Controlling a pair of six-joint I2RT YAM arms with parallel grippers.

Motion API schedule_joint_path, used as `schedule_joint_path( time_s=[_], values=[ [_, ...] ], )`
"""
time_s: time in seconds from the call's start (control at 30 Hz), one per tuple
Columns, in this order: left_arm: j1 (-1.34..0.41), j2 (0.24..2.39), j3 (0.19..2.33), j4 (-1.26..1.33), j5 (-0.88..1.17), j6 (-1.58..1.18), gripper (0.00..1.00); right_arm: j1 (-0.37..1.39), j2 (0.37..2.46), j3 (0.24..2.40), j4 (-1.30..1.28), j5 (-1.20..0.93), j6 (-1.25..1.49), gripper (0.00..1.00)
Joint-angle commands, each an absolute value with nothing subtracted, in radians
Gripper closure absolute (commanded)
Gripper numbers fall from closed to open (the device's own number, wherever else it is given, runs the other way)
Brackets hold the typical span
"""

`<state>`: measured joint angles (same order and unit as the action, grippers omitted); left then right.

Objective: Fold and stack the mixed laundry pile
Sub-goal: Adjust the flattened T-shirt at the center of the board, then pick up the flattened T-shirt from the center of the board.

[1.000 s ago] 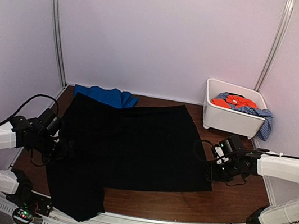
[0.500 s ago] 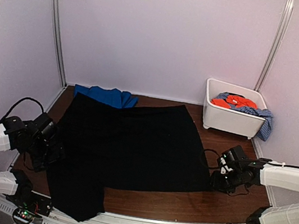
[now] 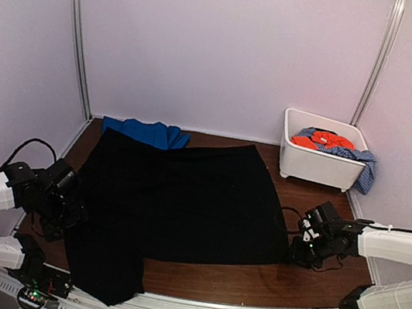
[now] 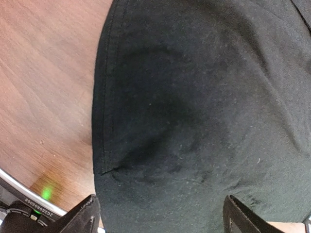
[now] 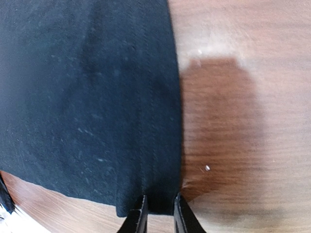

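Note:
The large black garment (image 3: 183, 198) lies spread flat on the wooden table, with one part hanging over the near edge. My left gripper (image 3: 65, 211) is open, its jaws wide apart over the garment's left hem (image 4: 194, 97). My right gripper (image 3: 294, 251) is partly open at the garment's near right corner (image 5: 97, 97), with the cloth between its narrow fingers (image 5: 138, 218). The royal-blue garment (image 3: 147, 131) lies bunched at the back left, touching the black one. The orange-red garment (image 3: 326, 140) and the blue-white speckled one (image 3: 362, 160) are in the tub.
The white plastic tub (image 3: 317, 168) stands at the back right, with the speckled cloth draped over its right rim. Bare wood (image 3: 311, 281) shows to the right of and in front of the black garment. Walls close in on three sides.
My left arm has pulled back left and toward the near edge. My right gripper has shifted slightly toward the near edge at the garment's corner. The garment's right edge lies as it did before.

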<state>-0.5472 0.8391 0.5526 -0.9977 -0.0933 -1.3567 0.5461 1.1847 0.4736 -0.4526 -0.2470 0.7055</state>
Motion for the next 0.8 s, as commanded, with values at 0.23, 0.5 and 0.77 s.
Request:
schedule_joint_path(
  time_s=[0.23,0.5,0.77],
  values=[
    [-0.552,0.863,0.549,-1.014,-0.109,-1.39,0.1,0.583,1.134,0.495,-0.621,-0.102,0.772,0.6],
    [-0.552,0.877,0.545,-0.99,-0.114,-1.371,0.1,0.623,1.216,0.543,-0.58,-0.061,0.803,0.63],
    [-0.552,0.883,0.537,-0.971,-0.113,-1.358,0.1,0.652,1.296,0.583,-0.588,-0.039,0.797,0.64]
  ],
)
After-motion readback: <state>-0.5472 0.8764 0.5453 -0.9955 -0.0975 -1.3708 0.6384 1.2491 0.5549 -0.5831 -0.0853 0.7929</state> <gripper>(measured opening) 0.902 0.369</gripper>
